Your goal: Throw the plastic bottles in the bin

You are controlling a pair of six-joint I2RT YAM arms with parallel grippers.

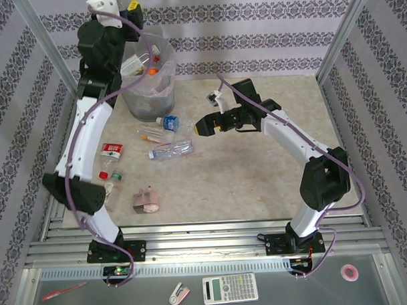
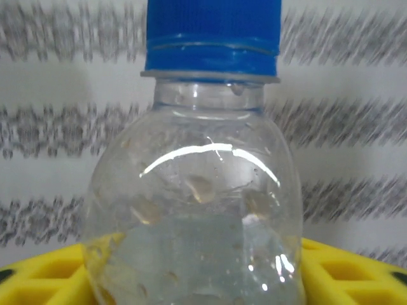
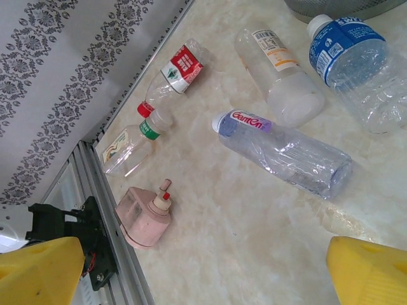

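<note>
Thin clear plastic: bottle [image 2: 197, 190] looks light, crushable, slick; best gripped mid-body. Left tool [image 2: 197, 283] brackets it, hold unclear; right tool [image 3: 203, 273] gapes empty.

Looked down past the right gripper [image 3: 203, 273], its yellow fingers [image 3: 38, 270] spread wide with nothing between them, onto a pale marbled table [image 3: 254, 241]. Found five plastic bottles lying flat there: a blue-labelled bottle [image 3: 353, 67] just below the bin [image 3: 343, 6], a frosted bottle [image 3: 280, 76] beside it, a clear bottle [image 3: 283, 152] nearer the camera, then a red-labelled bottle [image 3: 181, 73] and a green-banded bottle [image 3: 130, 146], necks almost meeting, by the metal rail [image 3: 108, 210]. Noted a pink pump container [image 3: 145, 216] at the table's edge.
</note>
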